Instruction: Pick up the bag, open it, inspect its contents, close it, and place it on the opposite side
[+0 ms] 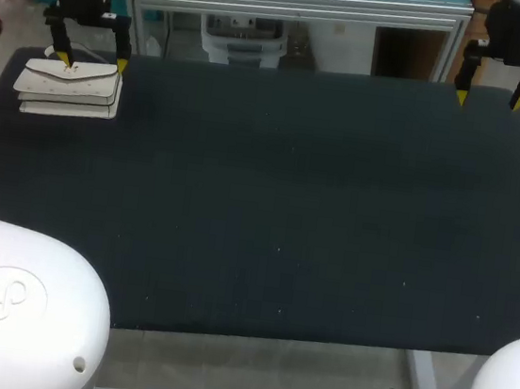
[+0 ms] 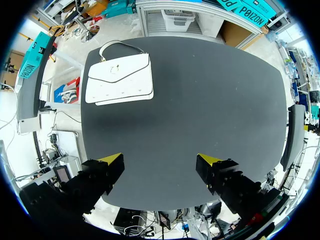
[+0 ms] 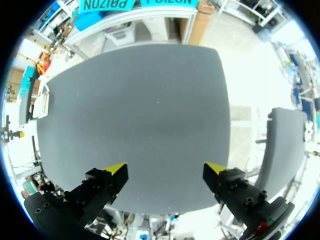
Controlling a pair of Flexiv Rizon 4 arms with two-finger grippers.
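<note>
**Q:** Where does the bag lie?

**A:** A white flap-front handbag lies flat at the far left corner of the dark table. Its flap is closed, and its slim handle arches out at the far edge.

**Q:** How will it likely handle?

**A:** It looks light and fairly stiff-sided, with a smooth skin that may slip between narrow fingertips. The handle seems the surest place to lift it. The flap's lower edge looks the best place to pinch for opening, while the other gripper steadies the body.

**Q:** Where are the grippers?

**A:** The left gripper hangs over the same corner with its jaws spread wide and nothing between them. In its wrist view the bag lies ahead of the fingers, apart from them. The right gripper hangs over the far right corner, well apart from the bag, its jaws likewise wide and empty.

**Q:** How far along is the task?

**A:** Judging by this, the bag is not yet picked up.
</note>
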